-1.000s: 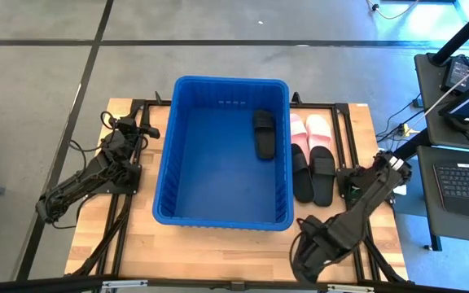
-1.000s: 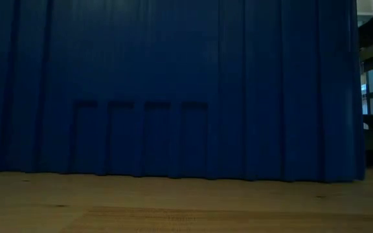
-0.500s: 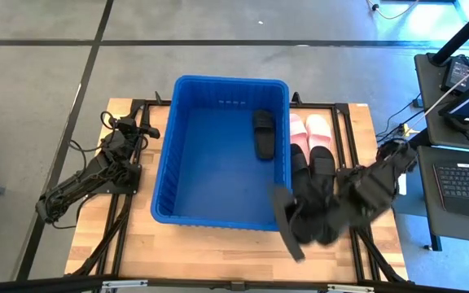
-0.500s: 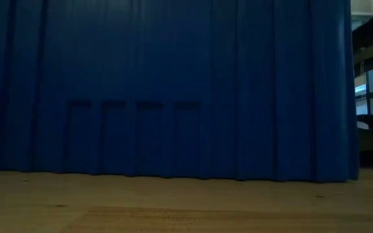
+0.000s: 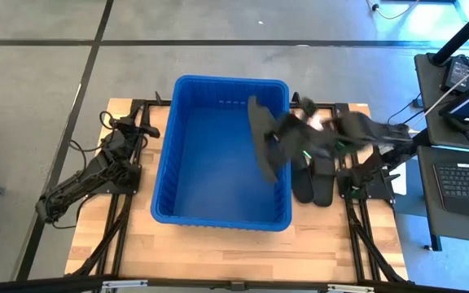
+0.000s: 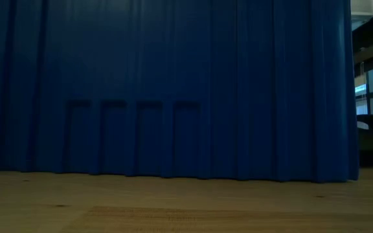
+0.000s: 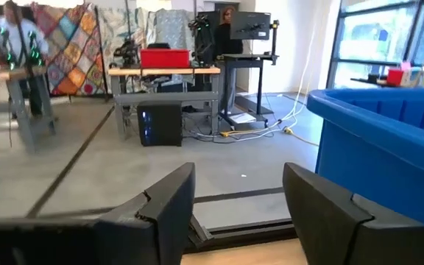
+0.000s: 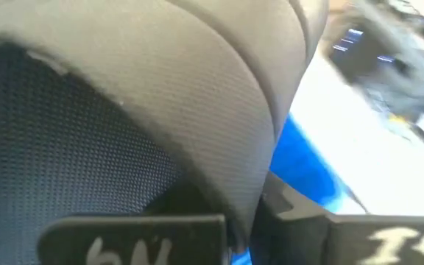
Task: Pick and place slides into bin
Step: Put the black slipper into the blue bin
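Observation:
The blue bin (image 5: pixel 210 163) stands mid-table; its ribbed wall fills the low view (image 6: pixel 167 84). My right gripper (image 5: pixel 290 145) is shut on a black slide (image 5: pixel 260 134) in the air over the bin's right wall; the slide fills the right wrist view (image 8: pixel 160 96). It covers the spot inside the bin beneath it. Two black slides (image 5: pixel 313 177) lie flat on the table right of the bin, and two pink slides (image 5: pixel 320 124) show partly behind my arm. My left gripper (image 7: pixel 238 213) is open and empty at the table's left (image 5: pixel 141 129). My right gripper pinches the black slide between its two fingers (image 8: pixel 131 235), at the edge of the curved strap (image 8: pixel 249 199), about mid-length. The fingers come from the table's right, across the slide. The slide is lifted clear and tilted, its length running far to near above the bin's rim.
The bin's thick rim (image 5: pixel 283 195) stands well above the table. Black frame rails (image 5: pixel 352 220) run along both table sides. Desks with a laptop (image 5: pixel 466 179) stand beyond the right edge. Bare wood lies near the front edge (image 5: pixel 218 252).
My right gripper has risen from the table's near right corner with a black slide and swung it toward the far edge and left, to above the bin's right wall. The slide is lifted clear and has turned about on the way.

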You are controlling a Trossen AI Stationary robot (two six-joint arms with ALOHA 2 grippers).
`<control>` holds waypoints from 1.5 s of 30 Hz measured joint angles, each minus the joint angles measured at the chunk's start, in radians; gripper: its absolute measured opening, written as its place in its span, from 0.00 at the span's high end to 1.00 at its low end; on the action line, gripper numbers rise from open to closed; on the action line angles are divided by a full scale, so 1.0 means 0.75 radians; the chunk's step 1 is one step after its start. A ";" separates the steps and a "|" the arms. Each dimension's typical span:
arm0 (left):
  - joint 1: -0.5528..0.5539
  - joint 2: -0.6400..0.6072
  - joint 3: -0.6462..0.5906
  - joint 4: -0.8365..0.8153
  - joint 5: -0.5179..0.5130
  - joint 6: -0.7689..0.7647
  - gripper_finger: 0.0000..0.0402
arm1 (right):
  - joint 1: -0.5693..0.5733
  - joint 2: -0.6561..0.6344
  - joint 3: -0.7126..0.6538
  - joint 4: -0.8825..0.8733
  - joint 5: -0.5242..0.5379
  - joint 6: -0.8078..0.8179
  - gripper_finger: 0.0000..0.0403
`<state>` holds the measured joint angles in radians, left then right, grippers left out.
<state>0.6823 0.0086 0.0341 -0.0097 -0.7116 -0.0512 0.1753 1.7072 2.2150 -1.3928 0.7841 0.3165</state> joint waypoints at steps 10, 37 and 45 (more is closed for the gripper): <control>0.000 0.000 0.000 0.000 0.000 -0.034 0.50 | -0.455 0.004 -0.526 0.612 -0.343 -0.371 0.97; -0.001 0.000 0.000 -0.001 -0.001 -0.034 0.50 | -0.650 0.384 -0.636 0.726 -0.475 -0.636 0.97; -0.001 0.000 0.000 -0.001 0.000 -0.034 0.50 | -0.659 0.662 -0.310 0.443 -0.413 -0.636 0.97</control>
<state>0.6819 0.0086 0.0341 -0.0101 -0.7120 -0.0765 -0.3189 2.2034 1.9826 -1.0608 0.4742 -0.1608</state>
